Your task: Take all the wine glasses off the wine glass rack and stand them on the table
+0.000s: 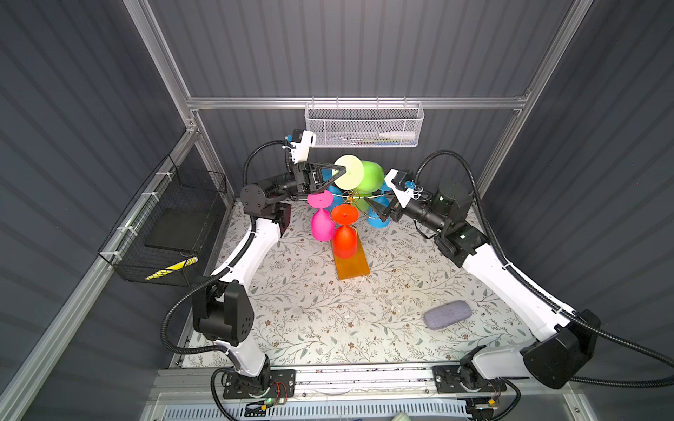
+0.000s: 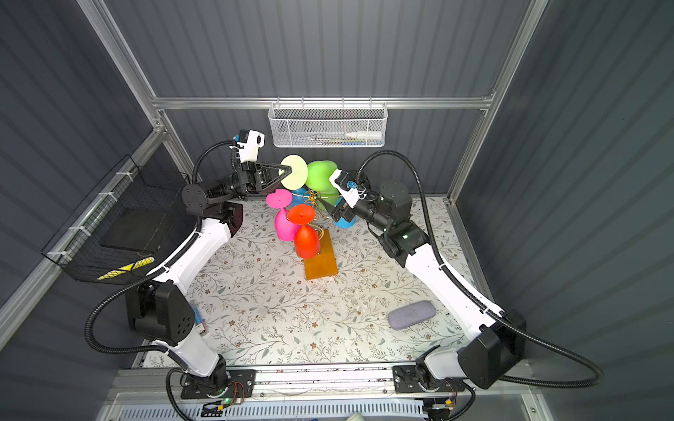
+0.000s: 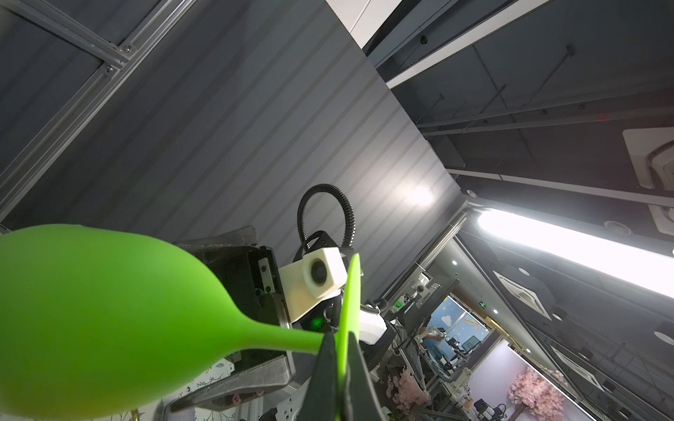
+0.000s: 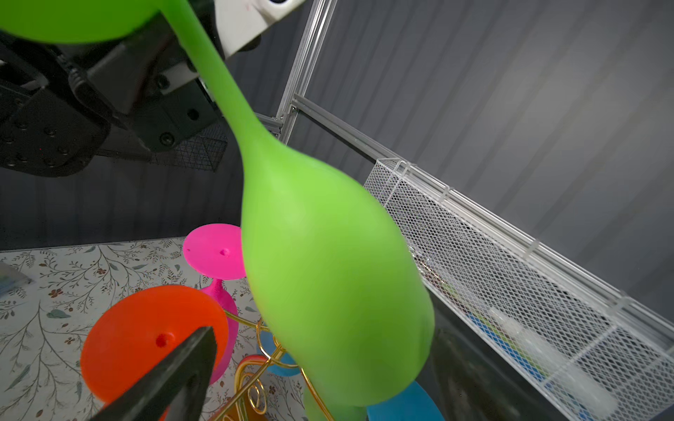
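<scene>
The left tool [image 1: 343,170] is pinching the thin foot disc [image 1: 349,171] of the green wine glass [image 1: 370,176], its 2 fingers [image 3: 322,379] closing flat on the disc's edge, probably because that rim is the slimmest part to clamp. The glass is lying roughly on its side in the air above the wine glass rack [image 1: 351,199], apparently clear of the gold scroll arms, with its bowl pointing toward the right arm. The right tool [image 1: 372,208] is moving just under that bowl with its jaws standing wide. The right wrist view is showing them spread either side of the bowl, and I cannot tell whether either is touching it. It is probably just letting go, so that now the left arm is carrying the glass alone. A pink glass [image 1: 321,226], a red glass [image 1: 344,240] and a blue glass [image 1: 377,220] are hanging upside down from the rack, whose amber base [image 1: 353,264] is resting on the floral surface [image 1: 328,320]. The task is looking nearly done: what is remaining is moving the glass away without clipping its neighbours
</scene>
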Robot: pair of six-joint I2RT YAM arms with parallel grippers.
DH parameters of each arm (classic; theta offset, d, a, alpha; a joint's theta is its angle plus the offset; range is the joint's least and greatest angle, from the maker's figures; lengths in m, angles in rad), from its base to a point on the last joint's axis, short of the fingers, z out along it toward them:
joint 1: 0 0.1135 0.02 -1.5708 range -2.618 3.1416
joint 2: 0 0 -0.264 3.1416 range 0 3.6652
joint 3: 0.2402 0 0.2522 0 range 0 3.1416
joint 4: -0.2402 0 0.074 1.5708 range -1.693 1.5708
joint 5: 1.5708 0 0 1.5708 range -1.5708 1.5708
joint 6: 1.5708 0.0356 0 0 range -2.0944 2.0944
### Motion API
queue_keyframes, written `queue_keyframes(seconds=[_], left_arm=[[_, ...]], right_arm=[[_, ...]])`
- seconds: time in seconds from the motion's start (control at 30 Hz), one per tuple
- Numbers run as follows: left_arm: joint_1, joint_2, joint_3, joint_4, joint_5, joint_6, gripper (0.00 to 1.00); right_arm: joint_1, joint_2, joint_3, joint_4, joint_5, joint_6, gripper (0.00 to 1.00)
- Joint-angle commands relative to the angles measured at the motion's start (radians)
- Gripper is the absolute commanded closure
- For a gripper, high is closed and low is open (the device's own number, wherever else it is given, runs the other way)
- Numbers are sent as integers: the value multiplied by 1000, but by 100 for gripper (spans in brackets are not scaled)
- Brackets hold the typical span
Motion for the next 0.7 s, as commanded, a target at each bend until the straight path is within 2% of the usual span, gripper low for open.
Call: queue_keyframes(seconds=[0.0,0.67], left_arm=[[-1,-36,-10,14,1,17,100],[-1,-55,-18,42,-12,-25,100]], right_arm=[[6,29,62,42,-27,-3,6],[29,190,246,-70,-15,-54,3]])
